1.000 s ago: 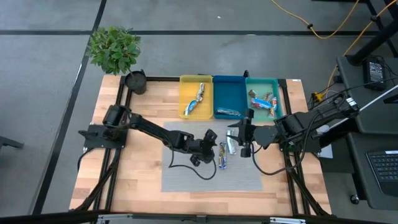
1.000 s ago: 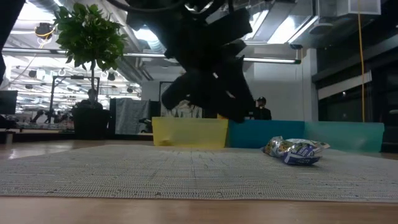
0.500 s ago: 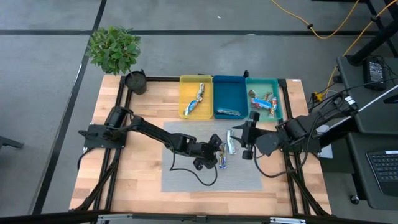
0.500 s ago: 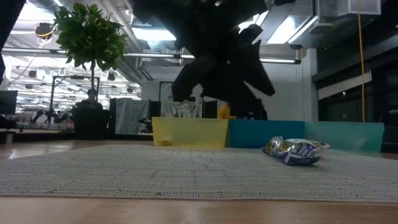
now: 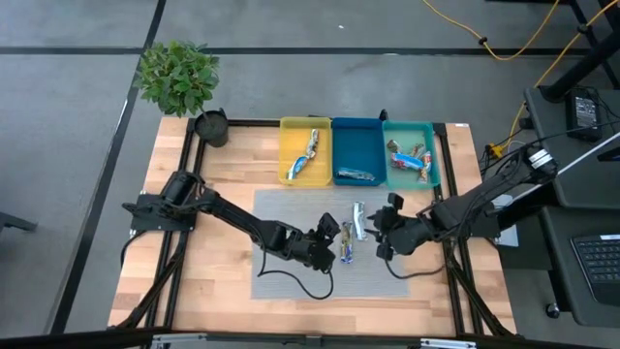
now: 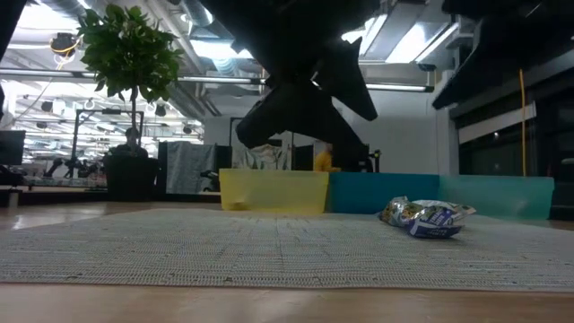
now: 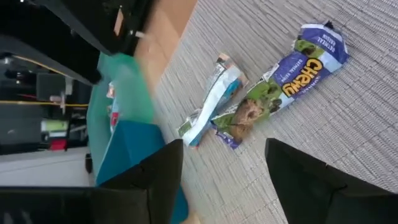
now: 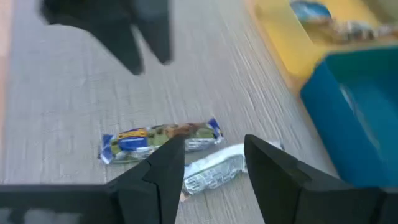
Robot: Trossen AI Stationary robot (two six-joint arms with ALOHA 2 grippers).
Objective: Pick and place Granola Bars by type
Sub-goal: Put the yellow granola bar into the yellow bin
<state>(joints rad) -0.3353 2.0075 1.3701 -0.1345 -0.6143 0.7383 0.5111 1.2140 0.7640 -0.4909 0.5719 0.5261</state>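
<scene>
Two Granola Bars lie flat on the grey mat [image 5: 291, 281]: a blue-white one [image 5: 346, 244] and, just beyond it, a silver one [image 5: 358, 221]. My left gripper [image 5: 332, 238] stands open just left of them, above the mat; its wrist view shows the blue bar [image 7: 286, 81] and the silver one [image 7: 211, 102] ahead of its fingers. My right gripper [image 5: 380, 233] is open just right of them, with the silver bar [image 8: 214, 169] and the blue bar [image 8: 158, 138] ahead of its fingers. More bars lie in the trays.
Three trays stand side by side at the table's far edge: yellow [image 5: 289, 145], blue [image 5: 356, 136] and teal [image 5: 434, 145], each with bars inside. A potted plant [image 5: 179, 78] and a dark cup [image 5: 211, 126] stand at the far left corner.
My right gripper has come down toward the mat and toward the table's near edge, rolling as it went, and now hangs beside the two bars. My left gripper has slid a little toward the near edge and the bars. The bars have not moved.
</scene>
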